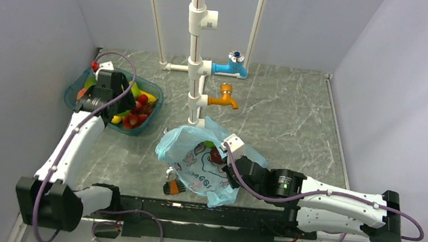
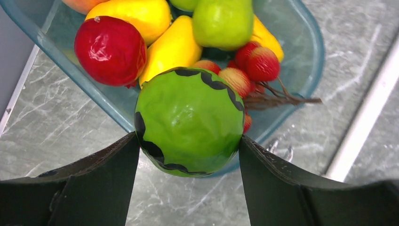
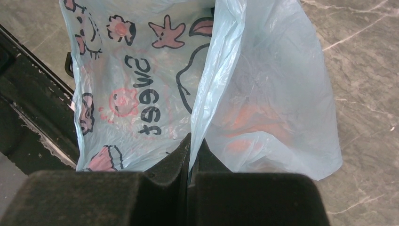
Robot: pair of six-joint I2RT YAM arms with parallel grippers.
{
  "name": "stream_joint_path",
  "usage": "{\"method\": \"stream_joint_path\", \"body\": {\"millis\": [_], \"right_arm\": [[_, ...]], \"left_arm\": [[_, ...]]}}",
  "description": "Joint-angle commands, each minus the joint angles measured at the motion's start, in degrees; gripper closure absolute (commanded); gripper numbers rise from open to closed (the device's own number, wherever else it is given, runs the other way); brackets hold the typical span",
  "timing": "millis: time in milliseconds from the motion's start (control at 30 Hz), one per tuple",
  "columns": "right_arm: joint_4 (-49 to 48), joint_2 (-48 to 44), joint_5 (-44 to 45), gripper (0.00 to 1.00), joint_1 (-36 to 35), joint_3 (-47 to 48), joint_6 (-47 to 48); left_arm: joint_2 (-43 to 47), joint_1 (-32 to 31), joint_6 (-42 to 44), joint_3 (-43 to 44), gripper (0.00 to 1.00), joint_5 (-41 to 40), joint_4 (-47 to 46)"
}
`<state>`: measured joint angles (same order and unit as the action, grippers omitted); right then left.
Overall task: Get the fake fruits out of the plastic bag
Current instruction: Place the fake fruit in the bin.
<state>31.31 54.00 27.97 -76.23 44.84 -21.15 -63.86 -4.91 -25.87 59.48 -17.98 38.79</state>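
Green and round with black stripes, the fruit (image 2: 188,117) sits clamped between the left gripper's (image 2: 188,139) widely spread fingers (image 2: 108,179), over the basket (image 2: 310,56) by the left edge of the table (image 1: 286,105). The right gripper (image 3: 194,143), almost closed, pinches a fold of the bag (image 3: 141,94) by the near edge.

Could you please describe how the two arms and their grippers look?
Both arms, the left arm and the right arm, have white links with black joints and bases. A purple cable runs along each. The fingers are matte black, flat and tapering.
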Motion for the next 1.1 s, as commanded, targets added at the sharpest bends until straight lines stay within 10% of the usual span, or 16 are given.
{"method": "stream_joint_path", "body": {"millis": [0,167,367,633,1067], "right_arm": [[-2.84,-1.28,-0.88,1.00,-0.24,-1.08,0.67],[-2.53,-1.19,-0.98,1.00,-0.27,-1.09,0.67],[-2.75,-1.79,-1.73,1.00,-0.24,-1.16,0.51],[-2.11,-1.70,-2.07,1.00,-0.26,-0.32,0.49],[2.04,-2.55,-2.99,1.00,-0.34,1.89,-1.39]], "left_arm": [[-6.64,4.59,-1.82,3.70,1.00,2.89,-6.30],[-15.61,9.48,-1.39,11.54,0.81,3.56,-6.40],[-22.41,12.87,1.65,23.86,0.02,5.07,-0.37],[-7.44,12.90,0.51,12.03,0.01,8.57,-0.95],[37.17,12.35,-7.70,-23.86,0.00,39.28,2.19]]}}
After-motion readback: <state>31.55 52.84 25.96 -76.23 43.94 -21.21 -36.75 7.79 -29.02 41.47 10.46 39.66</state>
